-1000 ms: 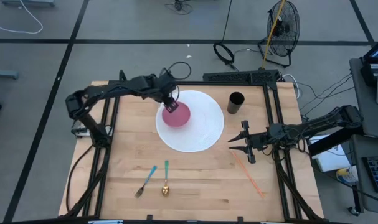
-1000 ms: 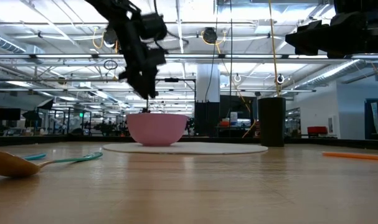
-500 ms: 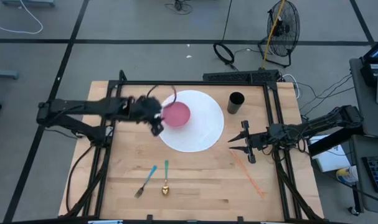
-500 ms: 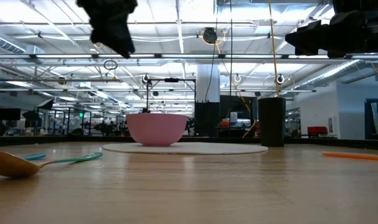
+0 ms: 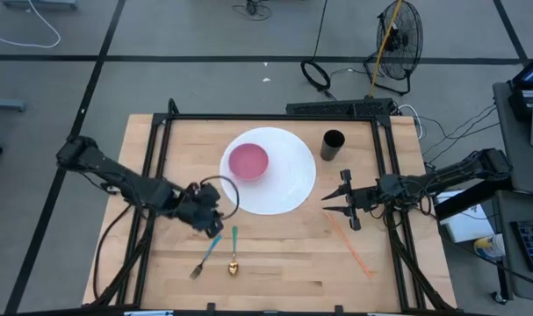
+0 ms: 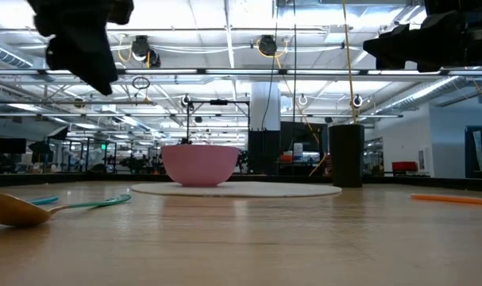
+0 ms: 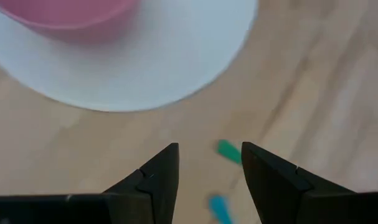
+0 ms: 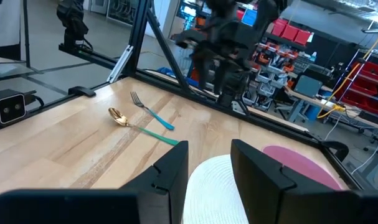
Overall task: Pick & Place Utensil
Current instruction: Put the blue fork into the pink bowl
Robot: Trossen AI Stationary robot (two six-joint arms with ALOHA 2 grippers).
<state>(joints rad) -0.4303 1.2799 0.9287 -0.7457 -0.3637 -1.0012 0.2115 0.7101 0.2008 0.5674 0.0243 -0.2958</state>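
Two grippers open, holding nothing: left gripper (image 5: 210, 221) high up, just behind the blue fork (image 5: 205, 255) and gold spoon (image 5: 234, 252), right gripper (image 5: 340, 204) waiting right of the white plate (image 5: 288, 180). Fork and spoon side by side near the table's (image 5: 275, 263) front edge.

Pink bowl (image 6: 198, 164) on a white plate (image 6: 237, 189), mid-bench. Black cup (image 6: 345, 155) upright to the right, just beyond the plate's edge. Gold spoon (image 6: 22, 208) with teal handle lying near left, a blue handle (image 6: 42, 200) behind it. Orange stick (image 6: 453, 199) far right on the bench (image 6: 256, 238). Left hand (image 6: 82, 40) hanging high at upper left; right arm (image 6: 431, 36) at upper right.
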